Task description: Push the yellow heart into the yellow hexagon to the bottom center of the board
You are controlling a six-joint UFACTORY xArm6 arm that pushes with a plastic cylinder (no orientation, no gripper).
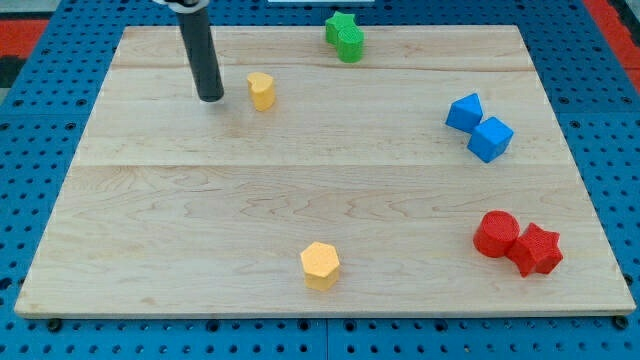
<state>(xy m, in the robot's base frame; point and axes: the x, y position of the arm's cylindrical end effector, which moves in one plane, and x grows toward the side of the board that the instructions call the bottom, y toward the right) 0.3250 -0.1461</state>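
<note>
My end effector is a plain dark rod with nothing on it that could part or clamp; it comes down from the view's top, leaning slightly, and my tip (211, 98) rests on the tabletop (180, 220) in the upper left part of the board. The tip sits just to the view's left of the yellow heart (261, 90), close beside it with a narrow gap showing, not touching.

The yellow heart stands upright on the wood; I cannot tell which way its point faces or make out a long axis from here. The yellow hexagon (320, 265) lies near the bottom centre of the board, well apart from the heart, towards the view's bottom and a little to the right.

Two green blocks (345, 36) touch at the top edge, shapes unclear. Two blue blocks (479, 127) touch at the right. A red cylinder (496, 233) and a red star (537, 249) touch at the lower right.

The tabletop is pale planked wood on a blue pegboard (40, 110).
</note>
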